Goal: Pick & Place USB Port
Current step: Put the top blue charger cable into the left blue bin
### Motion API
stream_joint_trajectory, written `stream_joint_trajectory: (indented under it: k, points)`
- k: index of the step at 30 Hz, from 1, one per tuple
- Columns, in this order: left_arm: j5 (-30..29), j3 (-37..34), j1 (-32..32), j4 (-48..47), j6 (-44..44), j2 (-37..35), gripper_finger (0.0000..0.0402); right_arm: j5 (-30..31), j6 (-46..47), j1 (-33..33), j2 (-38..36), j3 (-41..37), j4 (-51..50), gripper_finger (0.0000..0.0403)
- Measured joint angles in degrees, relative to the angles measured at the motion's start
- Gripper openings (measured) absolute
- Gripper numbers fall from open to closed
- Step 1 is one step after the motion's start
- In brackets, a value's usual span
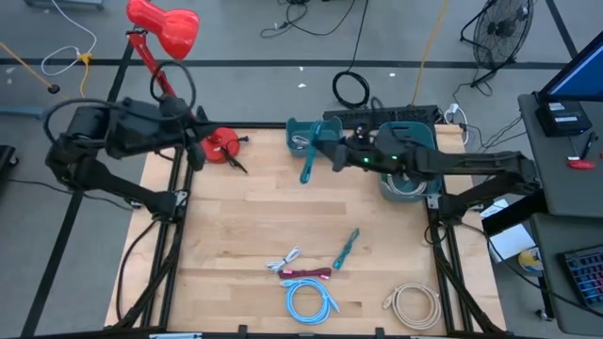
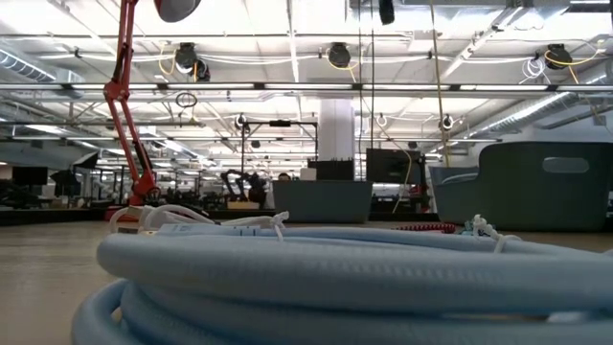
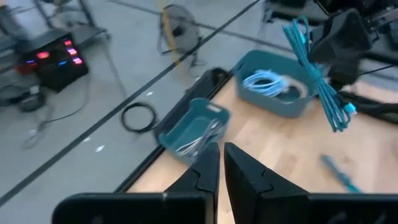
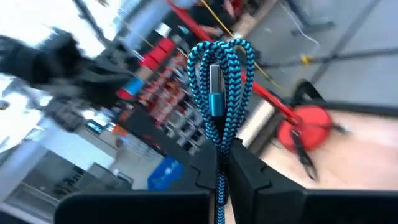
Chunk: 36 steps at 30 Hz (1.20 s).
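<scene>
A teal braided USB cable (image 4: 221,68), folded into a bundle, is in my shut right gripper (image 4: 224,155). In the high view that gripper (image 1: 332,151) is above the table's far middle, and the cable (image 1: 308,168) hangs beside the small teal bin (image 1: 306,135). The left wrist view shows the cable (image 3: 323,81) dangling from the right gripper (image 3: 339,43). My left gripper (image 3: 221,168) is shut on nothing and waits over the far left corner (image 1: 193,143). A second teal cable (image 1: 346,250) lies flat on the table. My right gripper pinches the folded teal cable between its two fingers, across several strands (image 4: 222,140) of the bundle. The looped ends and a silver plug (image 4: 214,81) stick out beyond the fingertips. The bundle is lifted clear of the table, and its free end (image 3: 339,118) hangs below.
A round teal bin (image 1: 410,179) holding coiled cable sits under the right arm. White (image 1: 283,262), pink (image 1: 306,273), light blue (image 1: 311,301) and beige (image 1: 415,303) cables lie near the table's near edge. A red lamp (image 1: 165,33) stands at the far left corner.
</scene>
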Motion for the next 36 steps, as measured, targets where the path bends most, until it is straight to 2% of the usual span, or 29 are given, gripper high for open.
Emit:
stream_joint_trajectory:
  k: [7, 12, 16, 20, 22, 24, 27, 32, 36]
  points:
    - [14.1, -14.0, 3.4, 16.6, 1.3, -2.4, 0.0026, -0.3, -3.9, 4.4, -2.5, 0.0, 4.7, 0.0005]
    - [23.6, -23.7, 5.0, 32.0, -0.1, -1.3, 0.0026, -8.2, -4.5, 5.7, -3.2, 0.0, 5.2, 0.0005]
    - [35.4, -28.0, 6.8, 48.0, -2.9, 0.1, 0.0026, -14.6, -5.1, 6.8, -3.9, 0.0, 5.1, 0.0005]
    - [49.8, -29.9, 9.2, 59.2, -7.3, 1.9, 0.0026, -16.6, -8.4, 9.1, -5.7, -0.1, 5.6, 0.0005]
    - [54.8, -30.9, 9.8, 63.2, -9.8, 3.3, 0.0026, -17.1, -10.9, 10.1, -6.9, 0.0, 5.9, 0.0005]
    - [56.7, -31.7, 9.9, 65.9, -12.4, 4.9, 0.0027, -15.5, -12.8, 10.7, -8.0, 0.0, 5.6, 0.0005]
    - [57.8, -31.9, 8.6, 72.3, -16.4, 7.7, 0.0041, -9.4, -15.3, 11.8, -8.8, 0.0, 5.1, 0.0005]
    - [59.5, -31.9, 6.6, 82.9, -20.3, 11.4, 0.0109, -3.4, -18.4, 12.3, -8.5, 0.0, 2.7, 0.0006]
    - [59.7, -31.8, 6.5, 84.2, -21.4, 12.9, 0.0160, -2.2, -18.1, 12.2, -7.4, 0.0, 2.5, 0.0006]
